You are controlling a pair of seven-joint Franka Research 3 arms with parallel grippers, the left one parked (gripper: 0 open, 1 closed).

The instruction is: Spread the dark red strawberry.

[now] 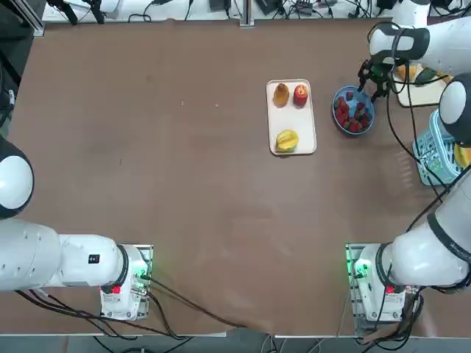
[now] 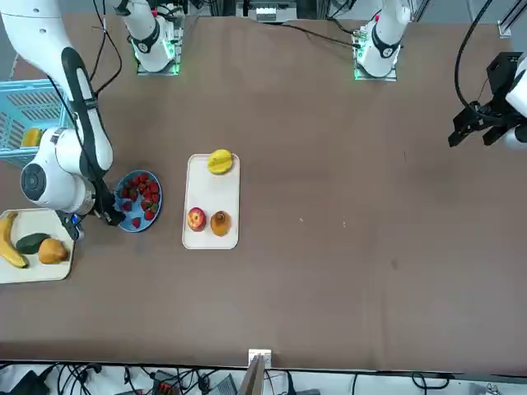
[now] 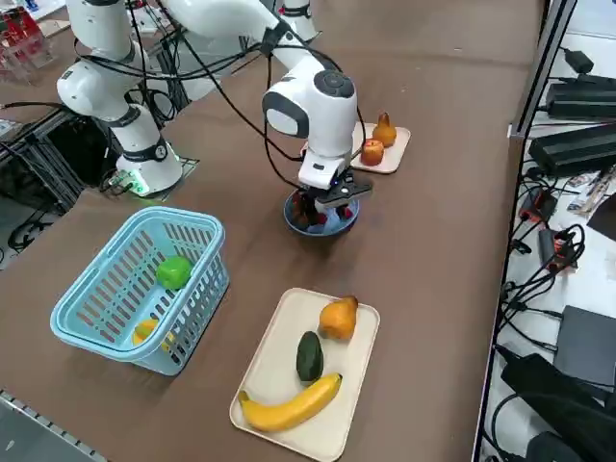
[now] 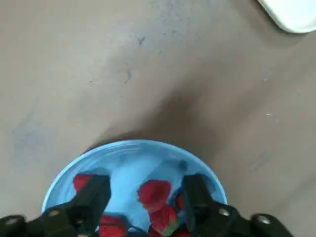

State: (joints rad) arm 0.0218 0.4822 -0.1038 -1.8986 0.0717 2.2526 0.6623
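Dark red strawberries (image 1: 353, 114) heaped in a blue bowl (image 1: 336, 98) on the counter (image 1: 184, 184), just beside a cream tray (image 1: 293, 143) carrying a pear (image 1: 281, 94), an apple (image 1: 300, 94) and a yellow fruit (image 1: 286, 140). Right gripper (image 4: 143, 197) poised over the bowl, fingers (image 4: 94, 195) spread apart with several strawberries (image 4: 154, 193) between them, nothing clasped. Further right, a light blue basket (image 3: 115, 289) and a second tray (image 3: 279, 385) with banana (image 3: 289, 404).

1. Even, soft light falls from overhead across the brown worktop (image 1: 184, 184); no harsh glare shows.
2. Shadows are faint and short; the wrist view shows a diffuse dark patch beyond the blue bowl (image 4: 133, 150).
3. There the right gripper (image 4: 143, 200) fingers (image 4: 94, 195) look soft and blurred.
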